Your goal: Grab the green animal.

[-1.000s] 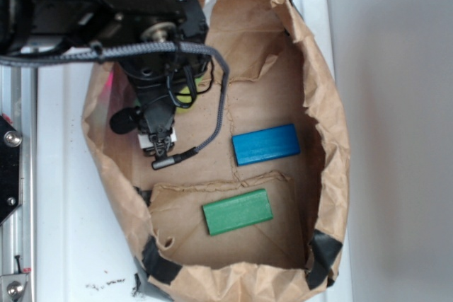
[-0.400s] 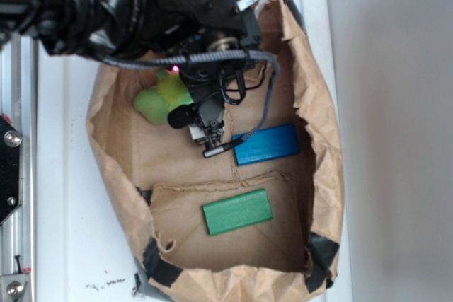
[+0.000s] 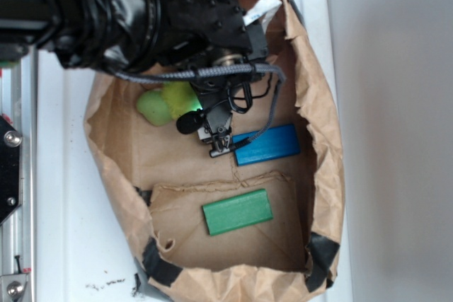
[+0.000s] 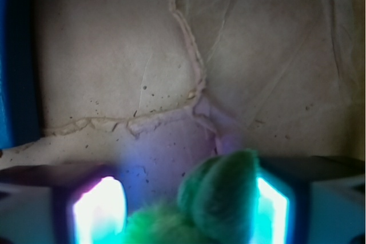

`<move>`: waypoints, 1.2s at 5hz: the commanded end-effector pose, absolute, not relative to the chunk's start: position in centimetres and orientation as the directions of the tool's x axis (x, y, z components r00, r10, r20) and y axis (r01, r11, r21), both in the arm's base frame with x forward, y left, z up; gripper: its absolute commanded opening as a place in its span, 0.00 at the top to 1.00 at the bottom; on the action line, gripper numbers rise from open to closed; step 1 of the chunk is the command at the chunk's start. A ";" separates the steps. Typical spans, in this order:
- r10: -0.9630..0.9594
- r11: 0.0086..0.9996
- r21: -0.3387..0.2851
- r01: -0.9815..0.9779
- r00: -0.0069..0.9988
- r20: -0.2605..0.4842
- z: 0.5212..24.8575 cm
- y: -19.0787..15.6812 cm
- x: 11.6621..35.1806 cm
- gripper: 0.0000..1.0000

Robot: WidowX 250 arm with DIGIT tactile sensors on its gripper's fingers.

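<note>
The green animal (image 3: 161,103), a fuzzy yellow-green plush with a smooth lighter head, lies on the paper floor at the back left of the bag. The black arm (image 3: 205,40) hangs over it and covers its right side. In the exterior view the fingers are hidden under the wrist. In the wrist view my gripper (image 4: 180,198) stands open around the animal (image 4: 220,198). The toy's rounded part touches the right finger (image 4: 269,210). A gap shows beside the left finger (image 4: 97,210).
The crumpled brown paper bag (image 3: 327,139) walls in the work area. A blue block (image 3: 267,144) lies just right of the wrist and shows at the left edge of the wrist view (image 4: 11,55). A darker green block (image 3: 237,211) lies near the front.
The arm has swung to the right and back over the bag. The green animal, covered by the wrist a second ago, now shows to its left.
</note>
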State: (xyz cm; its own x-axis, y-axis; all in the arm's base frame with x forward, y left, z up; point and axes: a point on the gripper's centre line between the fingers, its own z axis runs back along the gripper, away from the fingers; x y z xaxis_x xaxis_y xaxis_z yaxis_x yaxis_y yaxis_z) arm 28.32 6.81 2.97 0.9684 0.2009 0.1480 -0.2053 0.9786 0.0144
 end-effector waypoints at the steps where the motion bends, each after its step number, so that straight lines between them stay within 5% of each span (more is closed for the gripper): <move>1: 0.195 0.979 0.014 -0.201 0.962 0.193 4.5 7.3 28.8 1.00; 3: 0.258 0.965 -0.003 -0.262 0.950 0.175 7.2 7.6 29.3 1.00; 5: 0.299 0.952 -0.112 -0.286 0.947 0.119 12.9 6.0 28.6 1.00; 6: 0.279 0.957 -0.134 -0.258 0.946 0.165 15.0 5.0 26.8 1.00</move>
State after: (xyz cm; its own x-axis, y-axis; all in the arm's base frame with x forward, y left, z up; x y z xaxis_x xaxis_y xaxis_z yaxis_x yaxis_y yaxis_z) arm 26.89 4.52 12.93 0.9551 0.2811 0.0932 -0.2675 0.9539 -0.1362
